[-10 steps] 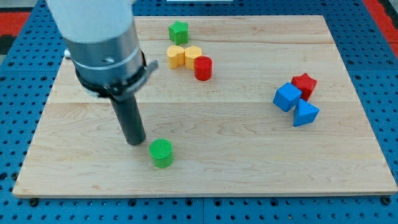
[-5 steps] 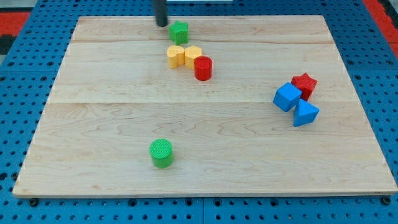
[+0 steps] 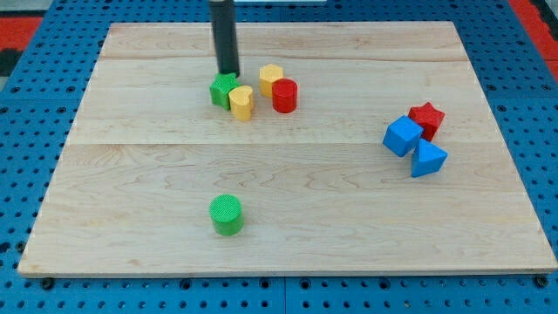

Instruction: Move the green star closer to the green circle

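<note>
The green star (image 3: 221,90) lies in the upper middle of the wooden board (image 3: 349,201), touching a yellow block (image 3: 242,102) on its right. My tip (image 3: 228,73) rests against the star's top edge, the rod rising to the view's top. The green circle (image 3: 227,215) stands near the board's bottom edge, well below the star.
A second yellow block (image 3: 270,79) and a red cylinder (image 3: 284,95) sit just right of the star. At the view's right, a red star (image 3: 426,117), a blue cube (image 3: 403,136) and a blue triangle (image 3: 427,159) are clustered together.
My tip moved from beside the green circle to the board's top, then pushed the green star down the view. One yellow block was shoved down and aside; the other stayed where it was.
</note>
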`<state>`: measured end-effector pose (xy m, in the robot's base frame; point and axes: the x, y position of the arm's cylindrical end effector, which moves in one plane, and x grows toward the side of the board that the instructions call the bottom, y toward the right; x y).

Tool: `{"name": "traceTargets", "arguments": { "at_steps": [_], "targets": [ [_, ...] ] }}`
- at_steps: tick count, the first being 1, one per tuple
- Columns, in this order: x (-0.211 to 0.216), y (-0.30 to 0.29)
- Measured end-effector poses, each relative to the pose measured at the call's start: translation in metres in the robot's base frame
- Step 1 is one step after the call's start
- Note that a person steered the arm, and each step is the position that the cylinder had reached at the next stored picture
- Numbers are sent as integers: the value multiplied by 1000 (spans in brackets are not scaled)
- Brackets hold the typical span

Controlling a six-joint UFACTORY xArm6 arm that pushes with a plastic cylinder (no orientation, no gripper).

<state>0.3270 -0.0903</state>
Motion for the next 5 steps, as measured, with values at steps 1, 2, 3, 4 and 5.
{"name": "traceTargets", "arguments": {
  "at_steps": [1,2,3,4,5],
  "targets": [
    [45,-35],
    [79,-15],
    [34,-60],
    [33,4],
    [81,13]
  ]
}}
